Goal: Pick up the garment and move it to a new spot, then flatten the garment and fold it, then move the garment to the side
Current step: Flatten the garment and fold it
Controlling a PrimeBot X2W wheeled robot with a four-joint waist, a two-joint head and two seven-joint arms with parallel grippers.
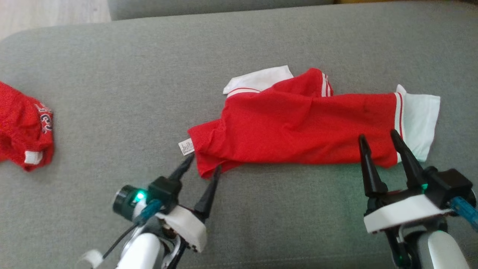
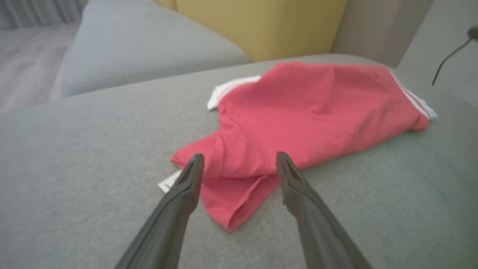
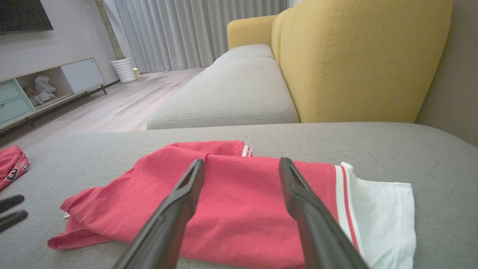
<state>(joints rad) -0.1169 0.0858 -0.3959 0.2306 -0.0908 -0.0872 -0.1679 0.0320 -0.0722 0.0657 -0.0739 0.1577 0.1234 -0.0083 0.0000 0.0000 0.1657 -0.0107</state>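
Observation:
The garment (image 1: 298,123) is a red shirt with white sleeves and striped trim, folded into a long band on the grey cushion (image 1: 149,74). A white tag (image 1: 186,146) sticks out at its left corner. My left gripper (image 1: 204,161) is open, its fingertips straddling the shirt's lower left corner (image 2: 239,186). My right gripper (image 1: 380,136) is open too, fingers over the shirt's right end (image 3: 242,201), just left of the white sleeve (image 3: 384,213). Neither gripper holds cloth.
A second red garment (image 1: 22,129) with white lettering lies crumpled at the cushion's left edge. Behind the cushion stand a yellow sofa back (image 3: 358,59) and another grey seat (image 3: 231,93). Wooden floor (image 1: 48,15) lies beyond the far left corner.

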